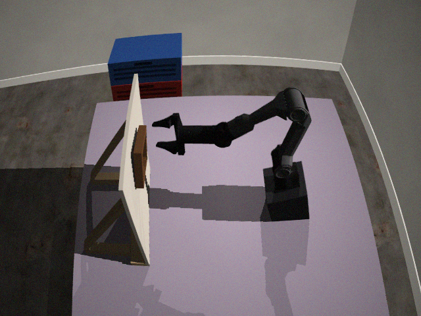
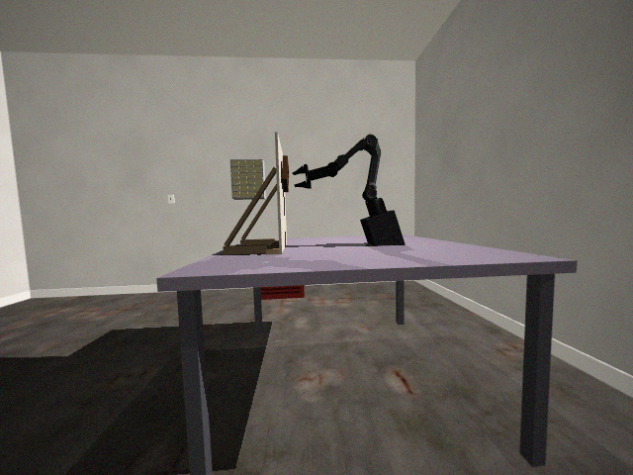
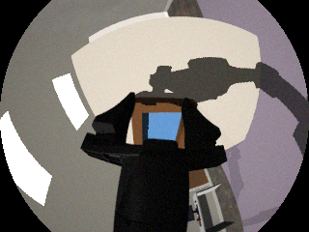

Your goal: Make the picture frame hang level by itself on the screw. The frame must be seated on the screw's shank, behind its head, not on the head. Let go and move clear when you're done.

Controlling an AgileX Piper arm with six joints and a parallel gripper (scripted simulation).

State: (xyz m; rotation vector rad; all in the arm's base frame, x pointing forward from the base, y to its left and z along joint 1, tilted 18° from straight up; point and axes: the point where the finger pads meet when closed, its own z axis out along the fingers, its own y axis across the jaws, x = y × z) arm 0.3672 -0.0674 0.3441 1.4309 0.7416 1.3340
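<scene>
The gripper (image 1: 162, 135) has its fingers wide apart and holds nothing. It hangs near the frame (image 1: 139, 155), left of middle in the top view, on the board (image 1: 133, 112). I cannot see the screw. A crooked grab could knock the frame off.
</scene>
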